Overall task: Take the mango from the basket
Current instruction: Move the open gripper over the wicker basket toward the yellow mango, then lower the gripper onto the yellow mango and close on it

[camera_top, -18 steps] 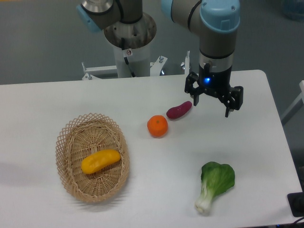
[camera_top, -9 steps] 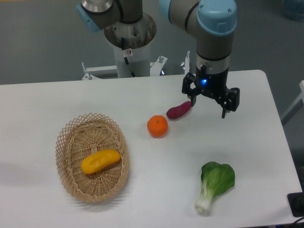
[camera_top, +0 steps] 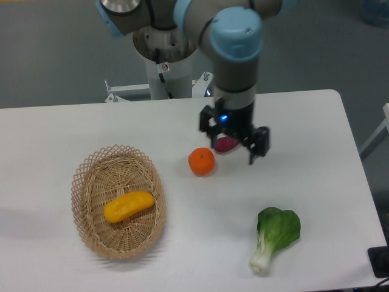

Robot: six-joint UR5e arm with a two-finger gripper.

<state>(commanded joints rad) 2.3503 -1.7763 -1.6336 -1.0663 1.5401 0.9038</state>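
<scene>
1. The basket is an oval woven wicker one, light tan, and it stands on the white table; I take it as the landmark for all places.
2. The mango lies inside the basket, on its bottom, a little tilted, with its right end higher in the picture. Nothing touches it.
3. The gripper hangs above the table well to the right of the basket and a little farther back. Its two fingers are spread apart and there is nothing between them.
4. A blue light shines on the gripper body, above the fingers.
5. The round orange sits on the table to the right of the basket, between the basket and the gripper, just beside the left finger in the picture.
6. The purple vegetable lies right of the basket, behind the orange, and the gripper covers part of it.
7. The green leafy vegetable with a white stem lies far right of the basket, nearer to the front edge of the table.
</scene>
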